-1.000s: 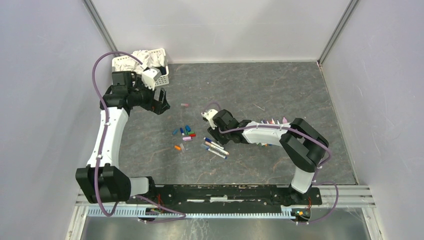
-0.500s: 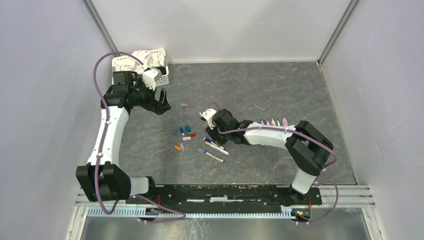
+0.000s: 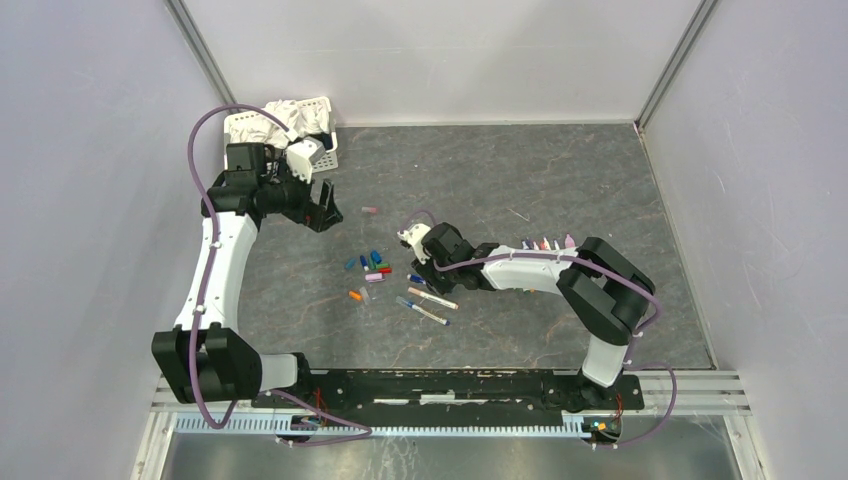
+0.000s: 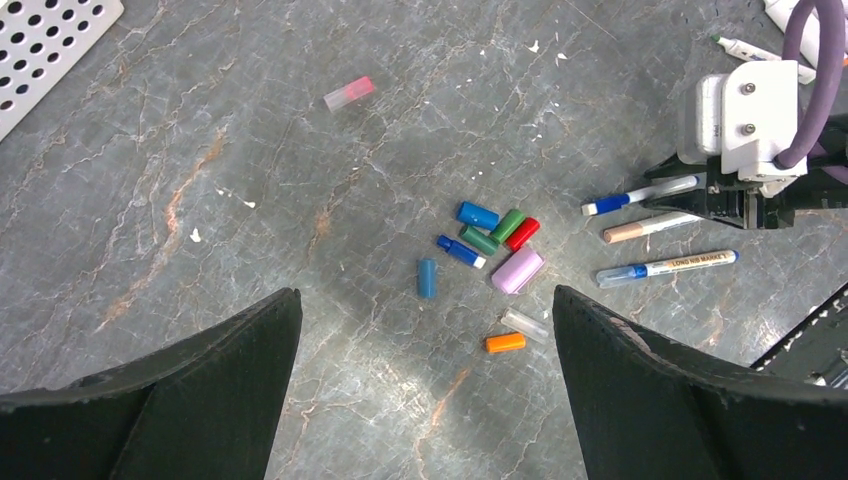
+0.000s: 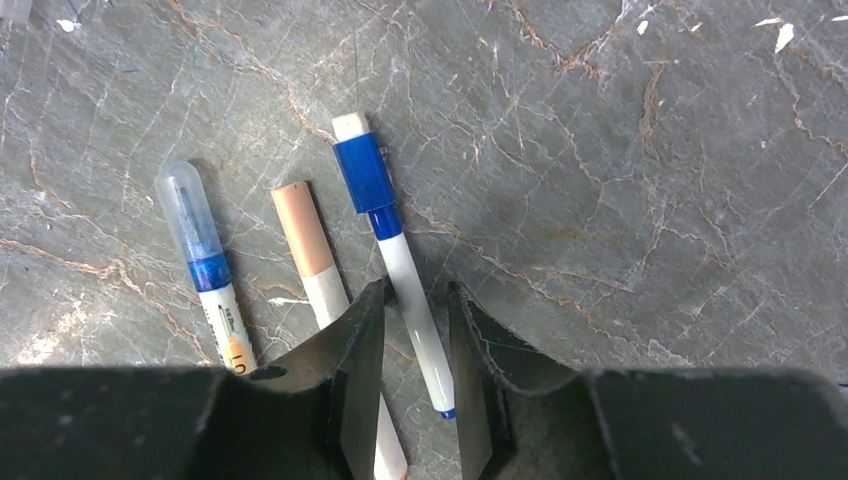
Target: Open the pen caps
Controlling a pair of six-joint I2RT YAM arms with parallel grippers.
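My right gripper (image 5: pixel 415 295) sits low over three pens on the gray table (image 3: pixel 520 180). My two fingers (image 5: pixel 365 340) stand on either side of the white body of the blue-capped pen (image 5: pixel 400 250). They are closer together than a moment ago, but I cannot tell if they pinch the pen yet. Its blue cap (image 5: pixel 364 172) is on, out past my fingertips. Next to it lie a tan pen (image 5: pixel 305 245) and a clear-capped pen (image 5: pixel 200 250).

A second ago these three pens lay bunched up. Now they are spread out, and the clear-capped pen lies a bit apart, nearer my bases.

The loose pen caps (image 4: pixel 495 235) lie in a small pile just left of the pens, where they were before. An orange cap (image 4: pixel 505 342) is near the pile. A pink cap (image 4: pixel 349 92) lies well apart, toward the white basket (image 3: pixel 325 155).

My left gripper (image 4: pixel 425 297) hangs by the basket, wide open and holding nothing. It has hardly moved.
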